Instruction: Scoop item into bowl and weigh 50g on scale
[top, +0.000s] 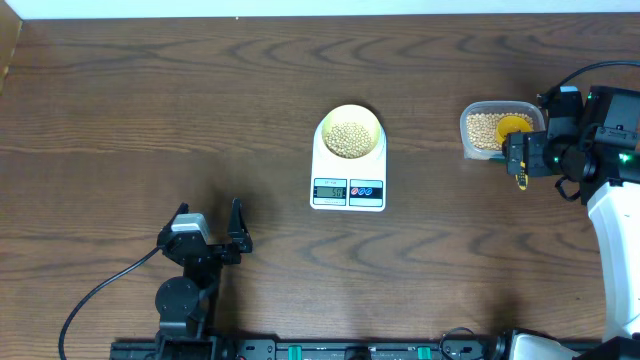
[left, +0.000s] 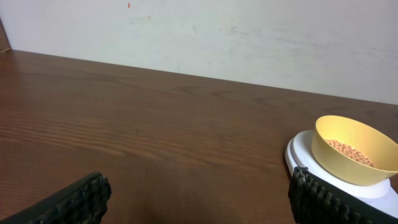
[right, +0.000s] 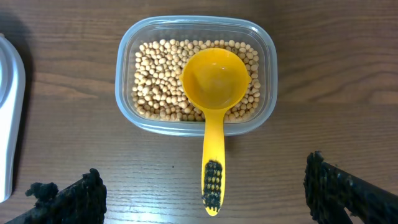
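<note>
1. Showing, nearest the robot's base, the left gripper (top: 208, 212) parked well above bare table (top: 120, 110). Fingers spread wide and holding nothing, likely keeping clear of the work.
2. Moving to mid-table and finding the scale (top: 330, 172) lying flat, its display (top: 329, 191) facing the robot. Digits too small for reading.
3. Seeing the bowl (left: 339, 152) sitting upright on the scale's platform and carrying a shallow heap of beans (top: 348, 137), so being weighed in place.
4. Turning right, well apart from the scale, and finding the right gripper (top: 512, 158) hovering with fingers spread and pinching nothing. Flanking the handle of a yellow scoop (right: 213, 118) without touching it.
5. Showing that scoop lying cup-up and empty on more beans in a clear tub (right: 124, 68). Handle jutting over the near rim, probably placed so for an easy grasp.
6. Finding no object between tub and bowl, only open wood.
</note>
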